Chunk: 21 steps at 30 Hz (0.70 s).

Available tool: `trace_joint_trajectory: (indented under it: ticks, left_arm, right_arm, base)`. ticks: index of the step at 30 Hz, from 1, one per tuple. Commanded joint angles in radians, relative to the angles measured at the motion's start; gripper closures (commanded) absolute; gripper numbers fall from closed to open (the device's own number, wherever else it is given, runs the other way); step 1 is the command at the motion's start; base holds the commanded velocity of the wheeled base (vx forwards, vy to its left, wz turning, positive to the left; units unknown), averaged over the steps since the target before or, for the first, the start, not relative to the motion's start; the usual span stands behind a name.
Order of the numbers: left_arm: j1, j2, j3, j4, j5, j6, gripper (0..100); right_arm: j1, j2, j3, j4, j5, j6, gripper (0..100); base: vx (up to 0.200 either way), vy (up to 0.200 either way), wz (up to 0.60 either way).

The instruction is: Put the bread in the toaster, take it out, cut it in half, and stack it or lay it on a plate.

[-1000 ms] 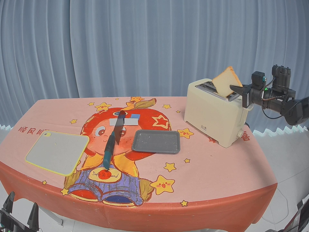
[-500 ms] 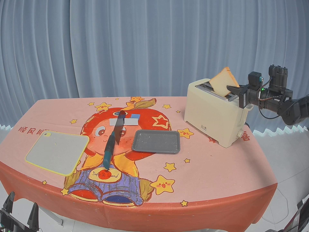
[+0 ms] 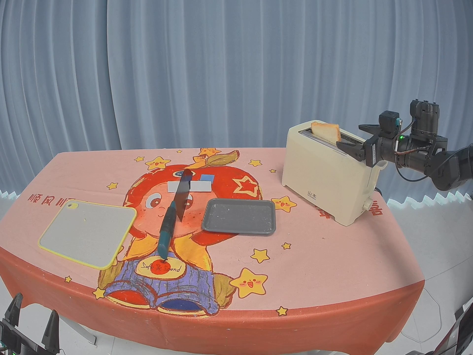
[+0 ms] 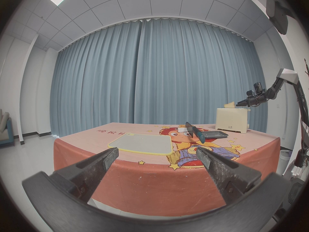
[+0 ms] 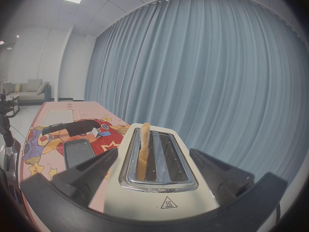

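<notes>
Hovering at the right end of the cream two-slot toaster (image 3: 322, 173), which stands at 2 o'clock on the cartoon-printed table (image 3: 335, 267), my right gripper (image 3: 351, 135) has its jaws spread wide and holds nothing. The bread slice (image 3: 325, 131) stands upright in the slot farther from the curtain, its top edge poking above the rim, apart from my fingertips. A grey rectangular tray (image 3: 240, 216) lies near the table's centre, with a teal-handled knife (image 3: 172, 213) just beside it at 9 o'clock. A yellow-edged cutting board (image 3: 87, 232) lies at 8 o'clock. My left gripper (image 4: 157, 152), likewise spread and empty, hangs low off the table edge at 7 o'clock.
</notes>
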Motion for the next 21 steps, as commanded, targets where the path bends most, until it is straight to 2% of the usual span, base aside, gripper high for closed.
trace_joint_trajectory:
  ticks: [1, 18, 21]
  left_arm:
    - [0.0, -0.005, 0.018, 0.0, 0.0, 0.0, 0]
    - [0.0, -0.005, 0.018, 0.0, 0.0, 0.0, 0]
    - [0.0, -0.005, 0.018, 0.0, 0.0, 0.0, 0]
  right_arm:
    - [0.002, -0.005, -0.008, 0.002, -0.007, 0.0, 0]
    - [0.022, -0.044, -0.014, 0.002, -0.014, 0.011, 0]
    - [0.025, -0.072, -0.006, 0.0, -0.018, 0.05, 0]
  base:
    - [0.0, 0.0, 0.0]
    - [0.0, 0.0, 0.0]
    - [0.0, 0.0, 0.0]
